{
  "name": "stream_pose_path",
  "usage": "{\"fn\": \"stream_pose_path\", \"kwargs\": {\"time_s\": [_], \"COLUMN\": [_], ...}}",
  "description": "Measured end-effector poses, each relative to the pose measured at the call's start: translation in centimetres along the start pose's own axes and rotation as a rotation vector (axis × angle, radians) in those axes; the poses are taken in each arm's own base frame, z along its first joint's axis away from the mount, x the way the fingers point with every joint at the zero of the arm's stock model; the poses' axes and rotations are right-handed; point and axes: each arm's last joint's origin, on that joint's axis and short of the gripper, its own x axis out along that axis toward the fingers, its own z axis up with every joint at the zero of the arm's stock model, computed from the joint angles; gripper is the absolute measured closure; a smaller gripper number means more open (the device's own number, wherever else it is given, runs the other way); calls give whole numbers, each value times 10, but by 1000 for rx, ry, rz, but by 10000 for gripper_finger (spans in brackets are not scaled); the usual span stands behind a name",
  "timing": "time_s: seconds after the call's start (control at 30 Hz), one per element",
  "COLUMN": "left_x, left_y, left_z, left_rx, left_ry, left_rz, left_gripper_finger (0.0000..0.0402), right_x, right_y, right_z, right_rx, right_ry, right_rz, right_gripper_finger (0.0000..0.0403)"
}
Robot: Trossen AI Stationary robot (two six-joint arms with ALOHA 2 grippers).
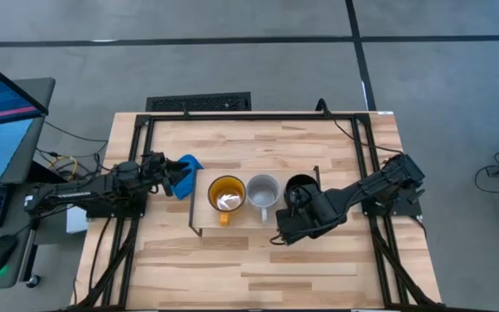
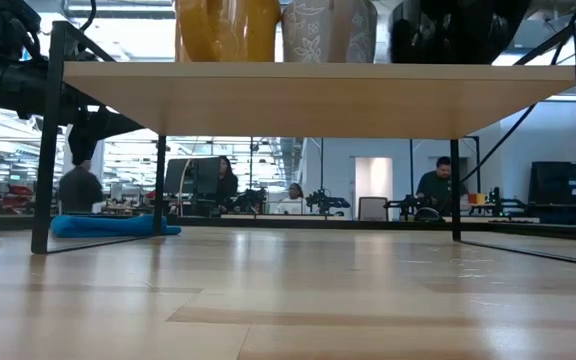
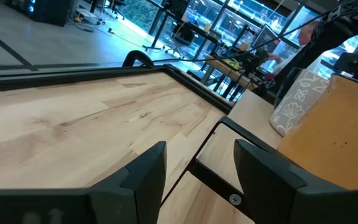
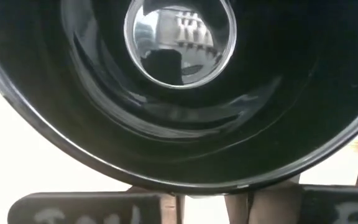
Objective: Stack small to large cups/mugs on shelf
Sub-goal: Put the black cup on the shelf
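Observation:
Three mugs stand upright in a row on the low wooden shelf (image 1: 241, 224) (image 2: 308, 95): the yellow-orange mug (image 1: 226, 195) (image 2: 223, 30), the pale grey mug (image 1: 263, 191) (image 2: 328, 30) and the glossy black mug (image 1: 301, 186) (image 2: 448, 30). My right gripper (image 1: 291, 212) (image 4: 213, 205) is at the black mug's near side, nearly closed. Its wrist view looks straight into the mug's hollow (image 4: 179, 43). My left gripper (image 1: 176, 180) (image 3: 197, 168) is open above the table, left of the shelf, by the blue cloth (image 1: 189, 166). My right gripper comes slanting from the table's right and near side at the black mug's near rim (image 4: 241, 185). That rim hides the fingertips, so I cannot tell whether they touch the mug. The mug stands on its base on the shelf.
The blue cloth (image 2: 113, 226) lies on the table beside the shelf's left wire leg (image 2: 48, 140). A black frame runs round the tabletop (image 1: 258, 269). Bare tabletop lies near of the shelf. People sit in the room beyond the far edge.

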Motion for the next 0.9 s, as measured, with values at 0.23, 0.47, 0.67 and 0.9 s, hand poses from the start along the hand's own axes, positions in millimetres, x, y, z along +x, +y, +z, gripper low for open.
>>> {"fn": "stream_pose_path", "kwargs": {"time_s": [0.23,0.47,0.67,0.9], "left_x": [0,0,0,0], "left_y": [0,0,0,0], "left_z": [0,0,0,0], "left_rx": [0,0,0,0], "left_ry": [0,0,0,4], "left_rz": [0,0,0,-5], "left_gripper_finger": [223,223,223,223], "right_x": [0,0,0,0], "right_y": [0,0,0,0], "right_z": [0,-1,-1,0], "right_rx": [1,15,13,9], "right_ry": [2,17,16,15], "right_rz": [0,-4,-4,-4], "right_gripper_finger": [316,272,280,292]}}
